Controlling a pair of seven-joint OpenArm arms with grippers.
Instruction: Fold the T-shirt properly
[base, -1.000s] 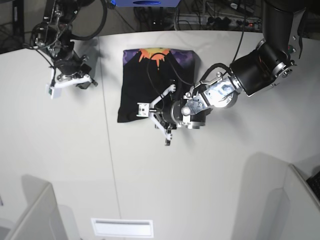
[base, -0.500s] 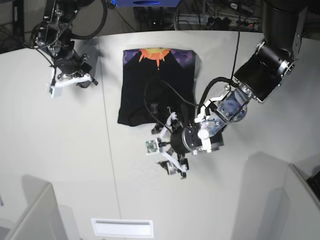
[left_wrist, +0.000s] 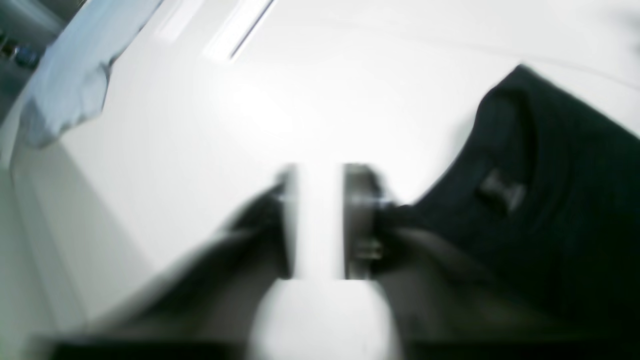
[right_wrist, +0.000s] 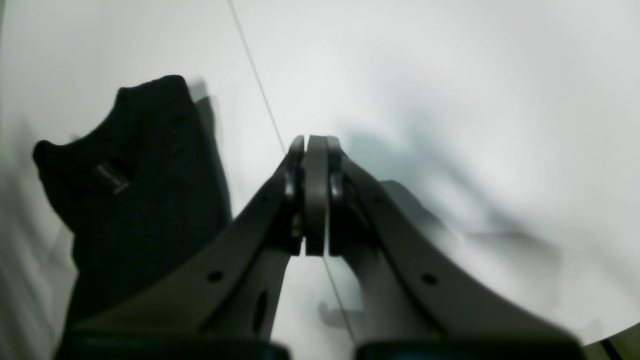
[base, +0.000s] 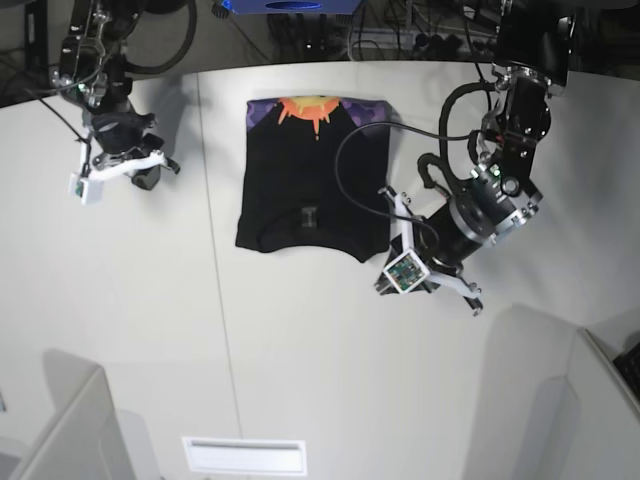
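Observation:
The black T-shirt (base: 310, 170) lies as a folded rectangle on the white table, its orange sun print along the far edge and a small label near the front edge. My left gripper (base: 395, 283) hovers off the shirt's front right corner, apart from the cloth. In the blurred left wrist view the left gripper (left_wrist: 320, 220) holds nothing, with the T-shirt (left_wrist: 550, 200) to its right. My right gripper (base: 160, 170) is at the far left, away from the shirt. In the right wrist view the right gripper (right_wrist: 316, 150) is shut and empty, and the T-shirt (right_wrist: 140, 190) lies to its left.
A thin seam (base: 215, 270) runs across the table left of the shirt. A slotted vent (base: 245, 455) sits near the front edge. Grey partitions stand at the front left (base: 60, 430) and front right (base: 560, 400). A pale blue-grey cloth (left_wrist: 70, 75) lies at the table's edge.
My left arm has swung off the shirt's front edge to the right and turned, with the jaws drawing together. The right arm has shifted slightly left. The shirt lies flat and folded.

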